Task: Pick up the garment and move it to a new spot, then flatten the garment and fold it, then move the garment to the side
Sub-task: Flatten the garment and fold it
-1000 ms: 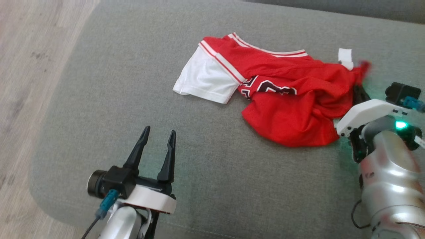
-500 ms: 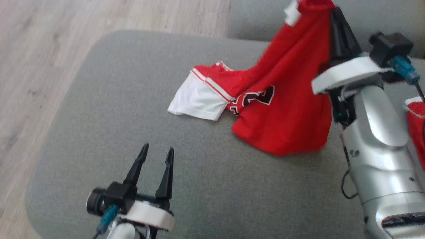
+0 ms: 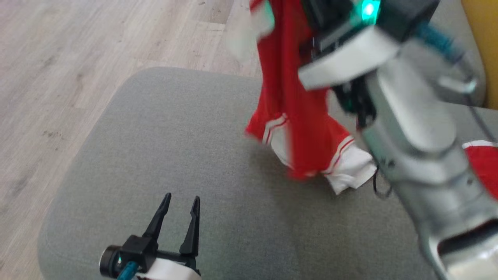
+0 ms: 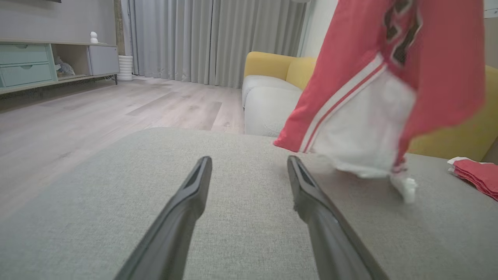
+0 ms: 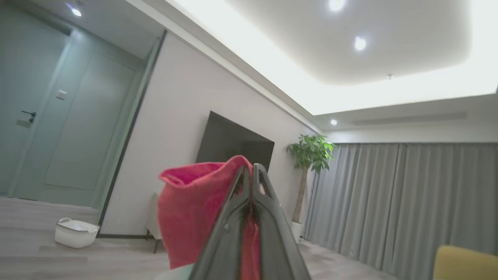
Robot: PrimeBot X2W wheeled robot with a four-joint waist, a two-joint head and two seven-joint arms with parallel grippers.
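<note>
The red jersey (image 3: 295,116) with white sleeves hangs in the air from my right gripper (image 5: 249,168), which is shut on a fold of its red fabric (image 5: 190,210). In the head view the raised right arm (image 3: 408,128) is blurred and the jersey's lower white sleeve (image 3: 350,171) dangles just over the grey cushion (image 3: 175,136). From the left wrist view the jersey (image 4: 369,97) hangs ahead and to the right, its lowest white tip near the cushion. My left gripper (image 3: 181,197) rests open low over the cushion's near part, its fingers (image 4: 194,186) holding nothing.
A second folded red cloth (image 3: 482,159) lies at the cushion's right side, also in the left wrist view (image 4: 478,173). Wood floor (image 3: 58,58) runs beyond the cushion's left and far edges. A yellow and white sofa (image 4: 272,77) stands behind.
My right gripper has risen high with the jersey, pulling it off the cushion until it hangs. The head camera has tilted and shifted. The left gripper has stayed open.
</note>
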